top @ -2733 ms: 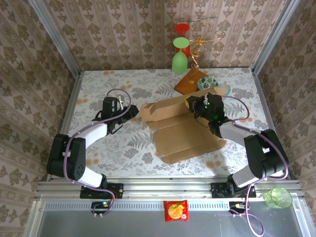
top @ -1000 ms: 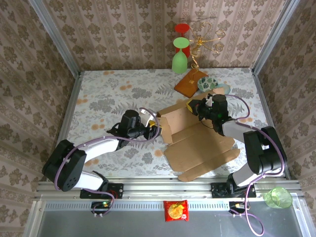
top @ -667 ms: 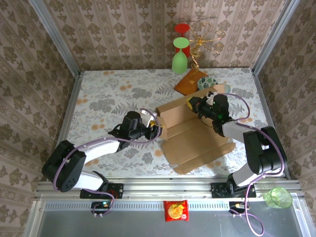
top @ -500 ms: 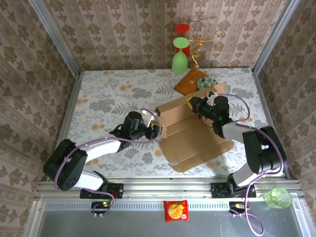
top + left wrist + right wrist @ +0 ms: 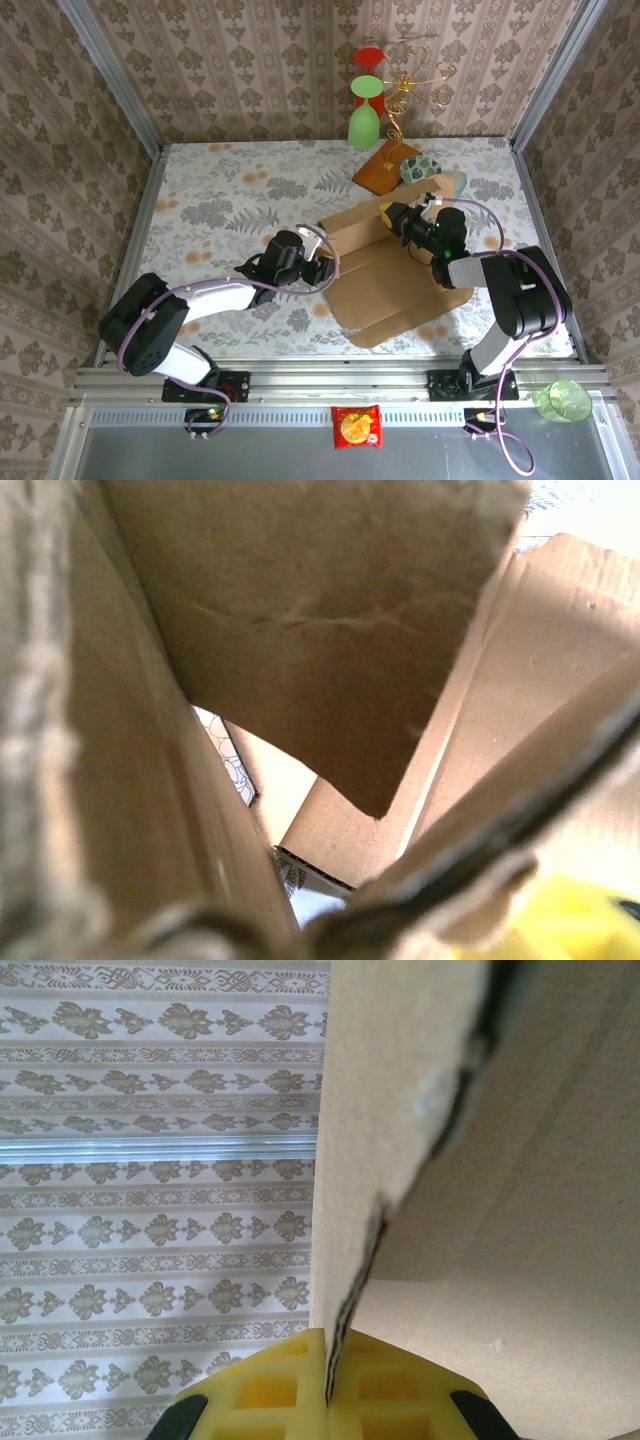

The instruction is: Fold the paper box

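The paper box (image 5: 390, 290) lies at centre right as a brown cardboard sheet, with its long back wall (image 5: 365, 215) tilted up. My right gripper (image 5: 398, 220) is at that wall's middle. In the right wrist view its yellow pads (image 5: 270, 1390) are shut on the cardboard edge (image 5: 400, 1110). My left gripper (image 5: 322, 265) is pushed in at the box's left end by the side flap. In the left wrist view, cardboard panels (image 5: 330, 630) crowd in on both sides with a gap between them, and nothing looks pinched.
A glossy wooden slab (image 5: 383, 165) with a gold wire stand (image 5: 400, 95) holding a green glass (image 5: 363, 125) and a red glass (image 5: 367, 70) stands just behind the box. A patterned dish (image 5: 420, 167) lies beside it. Patterned walls enclose the table; open tabletop (image 5: 210, 200) lies left.
My left gripper has slid right, deeper into the box's left end. The back wall is tilted about as before and the sheet has moved slightly toward the front edge. The right grip is unchanged.
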